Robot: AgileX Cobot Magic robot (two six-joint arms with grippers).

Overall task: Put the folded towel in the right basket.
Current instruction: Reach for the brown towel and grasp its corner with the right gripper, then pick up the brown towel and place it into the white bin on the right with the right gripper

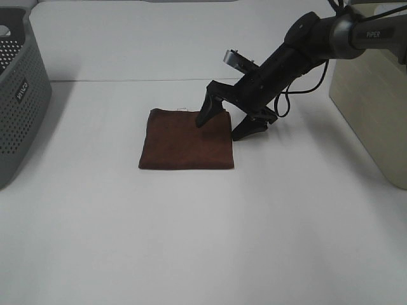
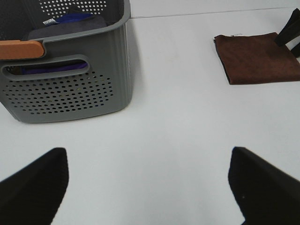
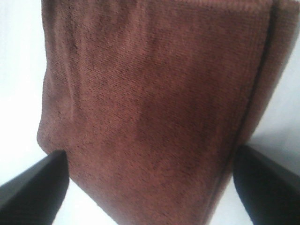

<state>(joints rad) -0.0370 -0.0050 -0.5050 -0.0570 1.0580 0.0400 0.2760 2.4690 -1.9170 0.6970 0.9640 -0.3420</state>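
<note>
My right gripper (image 1: 227,124) is spread wide and holds nothing. It sits at the upper-right corner of the towel (image 1: 186,140), which lies flat on the table (image 1: 191,241) at mid-frame in the high view. One finger is over the cloth near its far edge. The other hangs just off the towel's right side, over bare table, so the jaws straddle that right edge. Touching the cloth or just above it: can't tell. In the right wrist view the towel fills nearly the whole frame, w/ my fingers dark at both lower corners and cloth betw. them.

Towel looks approx. square, a bit wider across the frame than deep, so no real long axis to line up on.

The right basket (image 1: 375,101) stands at the right edge of the high view, well apart from the towel, on my right arm's side.

My left gripper (image 2: 147,187) is also open and empty, and far off. In its view the towel is small at upper right, w/ the grey basket (image 2: 70,79) at upper left. So it's the right arm's job, I judge: pinch that edge, lift, carry right.
</note>
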